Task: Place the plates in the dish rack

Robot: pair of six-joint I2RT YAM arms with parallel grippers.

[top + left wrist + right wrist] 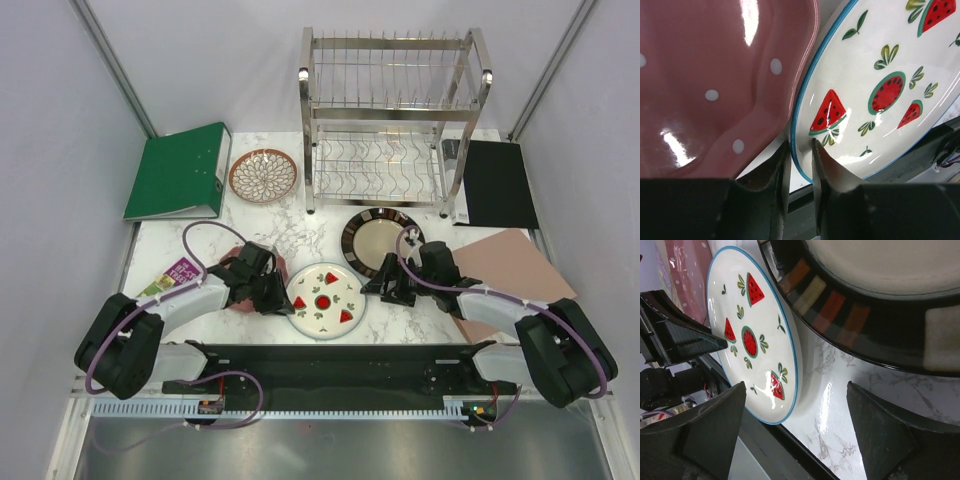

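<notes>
The white watermelon plate (326,299) lies at the front middle of the table. My left gripper (281,297) is shut on its left rim, one finger above and one below, as the left wrist view (800,145) shows on the plate (875,65). The pink dotted plate (715,75) lies just left of it, partly under my left arm (238,272). My right gripper (394,290) is open and empty over bare table (796,387), between the white plate (755,325) and the dark-rimmed plate (383,240). The petal plate (263,175) lies at the back left. The steel dish rack (395,120) stands at the back centre with no plates in it.
A green binder (180,170) lies at the back left and a black folder (497,182) at the back right beside the rack. A pinkish board (510,270) lies under the right arm. A purple leaflet (180,272) is at the left. A black rail (330,360) runs along the near edge.
</notes>
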